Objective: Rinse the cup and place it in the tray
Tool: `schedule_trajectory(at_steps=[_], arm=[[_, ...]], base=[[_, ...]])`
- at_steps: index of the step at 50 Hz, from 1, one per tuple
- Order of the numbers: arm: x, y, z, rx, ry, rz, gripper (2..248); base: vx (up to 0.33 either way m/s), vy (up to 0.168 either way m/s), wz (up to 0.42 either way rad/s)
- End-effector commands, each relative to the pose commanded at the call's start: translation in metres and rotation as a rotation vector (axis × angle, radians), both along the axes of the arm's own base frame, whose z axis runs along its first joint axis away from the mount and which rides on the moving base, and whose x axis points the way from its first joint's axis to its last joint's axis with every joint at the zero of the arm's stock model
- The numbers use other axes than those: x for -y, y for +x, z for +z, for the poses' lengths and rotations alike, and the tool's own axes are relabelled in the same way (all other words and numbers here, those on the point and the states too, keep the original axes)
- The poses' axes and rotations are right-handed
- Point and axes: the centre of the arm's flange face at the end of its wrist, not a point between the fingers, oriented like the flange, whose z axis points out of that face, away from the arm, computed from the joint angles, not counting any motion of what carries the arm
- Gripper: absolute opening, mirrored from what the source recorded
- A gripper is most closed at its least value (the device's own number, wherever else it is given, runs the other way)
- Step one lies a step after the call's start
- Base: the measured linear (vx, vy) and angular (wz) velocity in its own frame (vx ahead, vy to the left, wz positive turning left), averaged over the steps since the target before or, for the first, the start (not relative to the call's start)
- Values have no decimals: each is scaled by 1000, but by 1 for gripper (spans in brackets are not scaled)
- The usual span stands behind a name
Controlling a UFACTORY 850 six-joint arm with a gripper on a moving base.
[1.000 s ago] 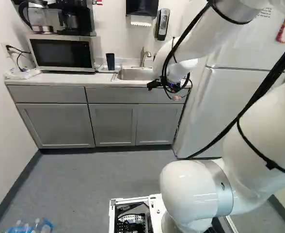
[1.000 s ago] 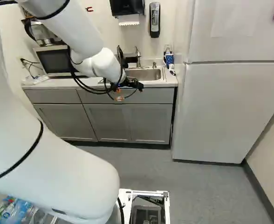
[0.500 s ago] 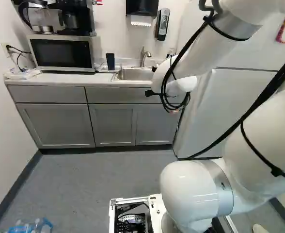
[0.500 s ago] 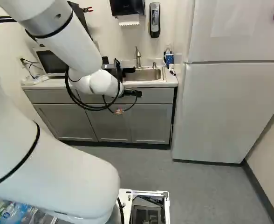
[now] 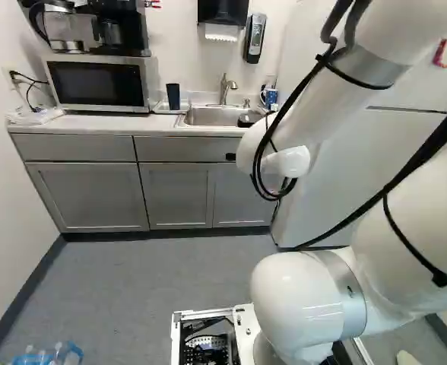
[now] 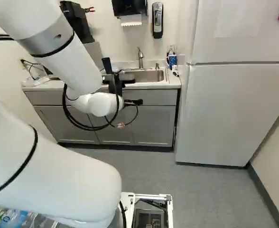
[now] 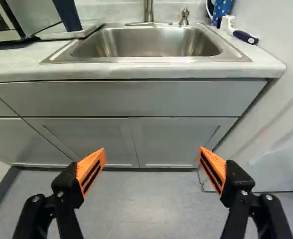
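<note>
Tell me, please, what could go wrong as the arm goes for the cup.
The cup stands close beside the microwave, so the wide-open hand might knock the microwave or tip the cup. The cables hang from the arm in loose loops and could snag on the faucet if the arm reaches over the sink.

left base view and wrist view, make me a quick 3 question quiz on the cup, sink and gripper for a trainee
1. True or false: the cup stands inside the sink.
2. Which appliance stands on the counter beside the cup, on the side away from the sink?
3. How is the gripper? a) shut on the cup b) open, holding nothing c) shut, holding nothing

Key: 1 false; 2 microwave; 3 b
</note>
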Motion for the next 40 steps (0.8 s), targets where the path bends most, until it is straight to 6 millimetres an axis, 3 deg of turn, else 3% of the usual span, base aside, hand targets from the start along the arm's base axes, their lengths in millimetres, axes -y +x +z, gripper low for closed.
schedule_trajectory(at_steps=[40], arm=[[-6,-47,-36,115,-2,15,247]], base=[[0,0,0]])
